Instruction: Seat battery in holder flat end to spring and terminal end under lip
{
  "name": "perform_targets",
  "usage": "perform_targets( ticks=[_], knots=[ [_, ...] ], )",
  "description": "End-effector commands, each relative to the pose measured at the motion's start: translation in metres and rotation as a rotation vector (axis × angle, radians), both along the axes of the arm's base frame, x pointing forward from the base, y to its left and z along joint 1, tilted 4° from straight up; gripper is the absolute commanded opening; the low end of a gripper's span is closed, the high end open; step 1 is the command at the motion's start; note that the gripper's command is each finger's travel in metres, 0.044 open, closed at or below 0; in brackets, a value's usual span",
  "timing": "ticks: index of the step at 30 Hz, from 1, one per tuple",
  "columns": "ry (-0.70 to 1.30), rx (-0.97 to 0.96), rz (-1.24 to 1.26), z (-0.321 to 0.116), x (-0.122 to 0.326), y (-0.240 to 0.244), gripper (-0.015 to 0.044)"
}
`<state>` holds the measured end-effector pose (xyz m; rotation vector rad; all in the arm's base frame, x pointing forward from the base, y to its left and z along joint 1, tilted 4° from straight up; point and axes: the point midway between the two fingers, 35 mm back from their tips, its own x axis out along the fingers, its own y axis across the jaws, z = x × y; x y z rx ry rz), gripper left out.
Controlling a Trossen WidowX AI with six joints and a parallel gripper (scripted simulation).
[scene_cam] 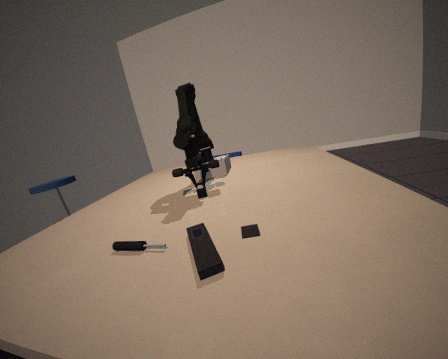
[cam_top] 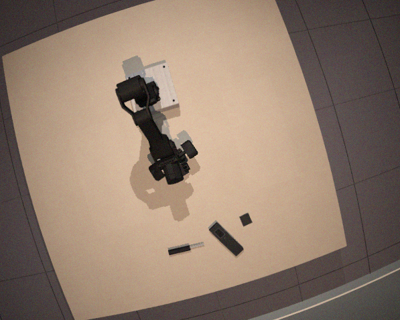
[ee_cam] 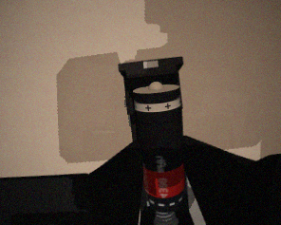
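The battery [ee_cam: 158, 127], dark with a red band and a white plus-marked band, lies lengthwise over the black holder [ee_cam: 128, 103] [scene_cam: 202, 193]. Its terminal end points at the lip [ee_cam: 168, 66], with a visible gap before it. The coiled spring [ee_cam: 166, 217] shows at the opposite end. My gripper [ee_cam: 160, 145] [scene_cam: 200, 185] is shut on the battery, with fingers at both sides. Whether the battery is fully down or slightly tilted cannot be told. In the top view the arm hides the battery and holder.
A black-handled screwdriver [cam_top: 179, 249] [scene_cam: 129, 245], a dark remote-like device [cam_top: 229, 241] [scene_cam: 206, 251] and a small dark square [cam_top: 245, 219] [scene_cam: 250, 230] lie on the table apart from the gripper. A white block [cam_top: 167, 86] [scene_cam: 224, 166] is at the arm's base.
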<state>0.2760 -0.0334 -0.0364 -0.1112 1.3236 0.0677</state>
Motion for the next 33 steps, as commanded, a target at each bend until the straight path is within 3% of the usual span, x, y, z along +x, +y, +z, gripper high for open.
perform_targets(
  ticks=[1, 33],
  knots=[
    [0.052, -0.003, -0.006, -0.0052, -0.0049, 0.0, 0.0082],
    [0.241, -0.023, -0.01, -0.0066, -0.0012, 0.0005, 0.0082]
  ],
)
